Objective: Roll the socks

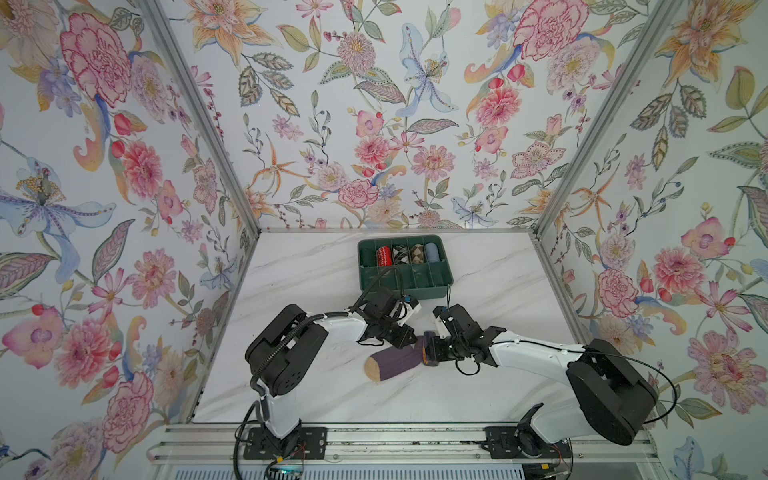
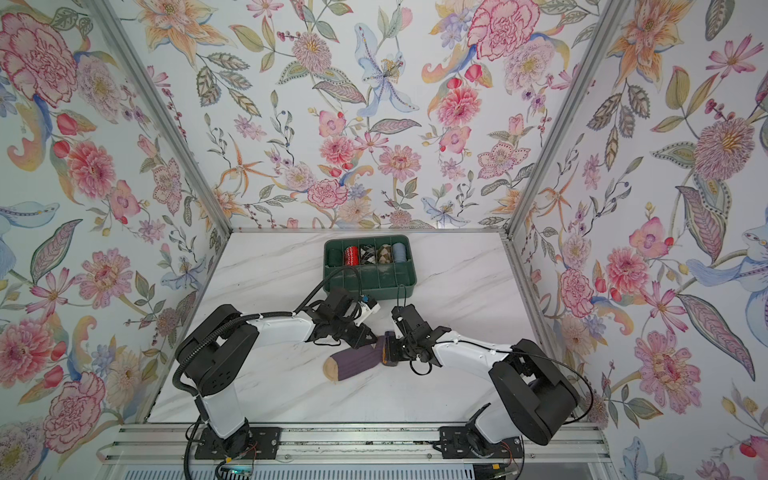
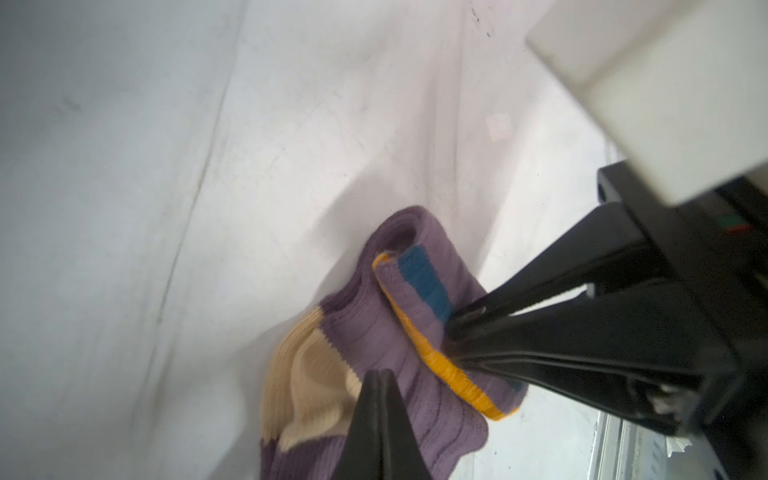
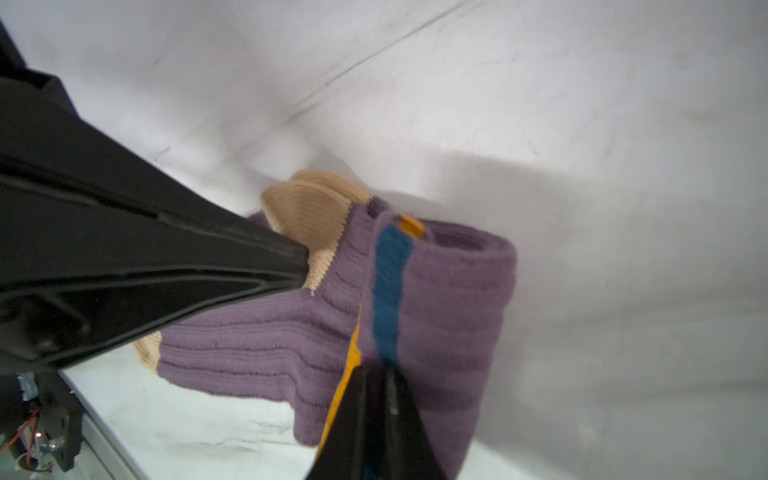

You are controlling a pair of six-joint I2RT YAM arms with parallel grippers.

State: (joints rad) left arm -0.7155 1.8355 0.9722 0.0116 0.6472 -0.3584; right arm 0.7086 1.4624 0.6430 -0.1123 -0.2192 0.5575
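Observation:
The socks (image 1: 392, 365) (image 2: 357, 361) lie on the marble table between both arms, dusty purple and ribbed, with the tan toe pointing left. Their striped cuff end is curled over into a short roll (image 4: 453, 291) at the right. My right gripper (image 1: 432, 351) (image 4: 378, 370) is shut on that rolled cuff at the navy and orange stripes. My left gripper (image 1: 412, 338) (image 3: 380, 374) is shut with no fabric showing between its fingers. Its tip rests on the socks (image 3: 374, 332) beside the tan heel patch (image 3: 316, 374), just left of the roll.
A green divided tray (image 1: 405, 289) (image 2: 370, 291) stands behind the grippers, holding a red patterned roll, argyle rolls and a light-blue roll in its back row. Floral walls close in the table on three sides. A metal rail runs along the front edge.

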